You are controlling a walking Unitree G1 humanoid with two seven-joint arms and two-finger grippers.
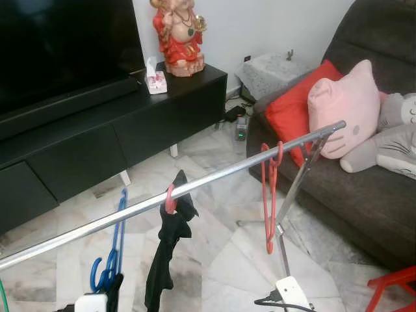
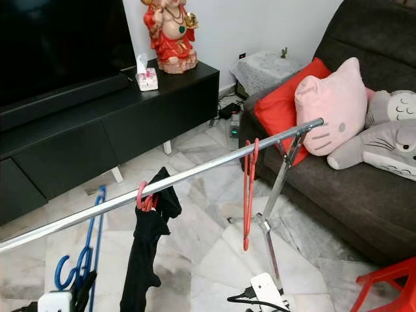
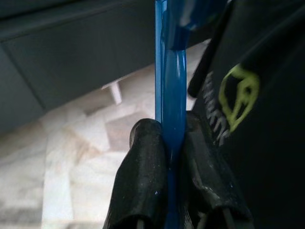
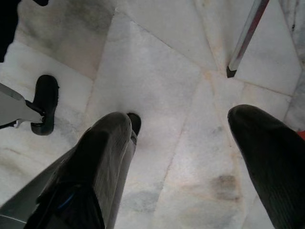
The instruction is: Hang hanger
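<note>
A blue hanger (image 1: 120, 227) is pinched in my left gripper (image 3: 172, 143), which is shut on its thin edge, low at the left under the slanting metal rail (image 1: 214, 175). The hanger's curved end sits by the gripper and its upper end reaches up to the rail; I cannot tell if they touch. A red hanger (image 1: 270, 195) hangs on the rail near its right end. A pink hanger (image 1: 170, 198) at mid-rail carries a black garment (image 1: 166, 250). My right gripper (image 4: 183, 124) is open over the marble floor, holding nothing.
A black TV cabinet (image 1: 130, 123) with a red statue (image 1: 179, 36) and a tissue box (image 1: 156, 81) stands behind the rack. A dark sofa (image 1: 370, 188) with cushions is at the right. The rack's leg (image 1: 292, 195) and a red stool (image 1: 393, 286) are at the lower right.
</note>
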